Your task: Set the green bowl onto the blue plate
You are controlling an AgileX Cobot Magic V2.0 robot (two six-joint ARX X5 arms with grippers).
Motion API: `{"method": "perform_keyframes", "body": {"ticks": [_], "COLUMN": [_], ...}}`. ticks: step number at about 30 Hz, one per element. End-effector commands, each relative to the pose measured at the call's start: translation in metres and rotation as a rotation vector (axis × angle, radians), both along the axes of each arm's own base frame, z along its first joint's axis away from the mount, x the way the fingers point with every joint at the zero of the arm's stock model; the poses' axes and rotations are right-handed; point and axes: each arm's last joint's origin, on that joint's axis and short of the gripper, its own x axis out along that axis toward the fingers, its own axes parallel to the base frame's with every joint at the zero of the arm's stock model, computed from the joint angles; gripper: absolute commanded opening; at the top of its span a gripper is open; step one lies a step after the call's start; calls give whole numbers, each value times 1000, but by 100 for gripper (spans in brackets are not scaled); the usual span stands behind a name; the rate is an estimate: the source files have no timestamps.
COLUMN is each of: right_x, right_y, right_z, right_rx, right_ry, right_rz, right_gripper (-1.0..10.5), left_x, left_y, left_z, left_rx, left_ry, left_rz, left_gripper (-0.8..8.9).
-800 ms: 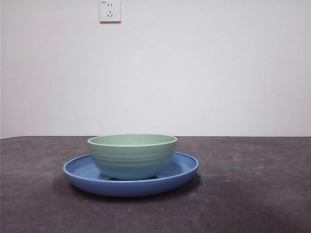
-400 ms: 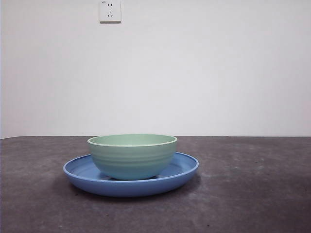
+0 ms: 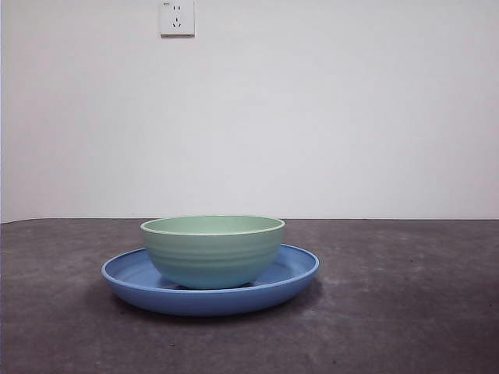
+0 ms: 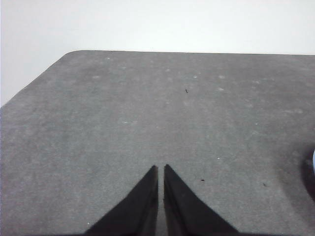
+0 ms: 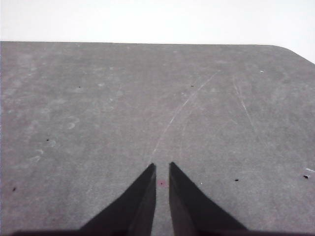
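Observation:
The green bowl (image 3: 212,249) stands upright inside the blue plate (image 3: 296,269) on the dark grey table, in the middle of the front view. No arm shows in that view. A sliver of the blue plate (image 4: 313,160) peeks in at the edge of the left wrist view. My left gripper (image 4: 161,168) is shut over bare table, holding nothing. My right gripper (image 5: 162,167) also hangs over bare table, its jaws nearly together with a thin gap and nothing between them.
A white wall with a socket (image 3: 177,17) rises behind the table. The table's rounded corners show in both wrist views, with small specks and faint scratches on the grey surface.

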Motion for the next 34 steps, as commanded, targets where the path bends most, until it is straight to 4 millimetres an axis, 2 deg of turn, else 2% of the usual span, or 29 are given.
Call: {"method": "perform_keyframes", "body": {"ticks": [1, 34], "right_x": [1, 2], "right_y": [1, 2], "right_z": [-4, -2], "right_rx": [-26, -49], "right_ry": [-4, -17], "right_rz": [28, 62], "right_gripper": [41, 41], "left_x": [1, 1], "left_y": [0, 0], "left_z": [-8, -8], "left_rx": [-7, -7], "left_ry": [27, 27], "left_rz": [4, 4], "left_gripper": [19, 19]}}
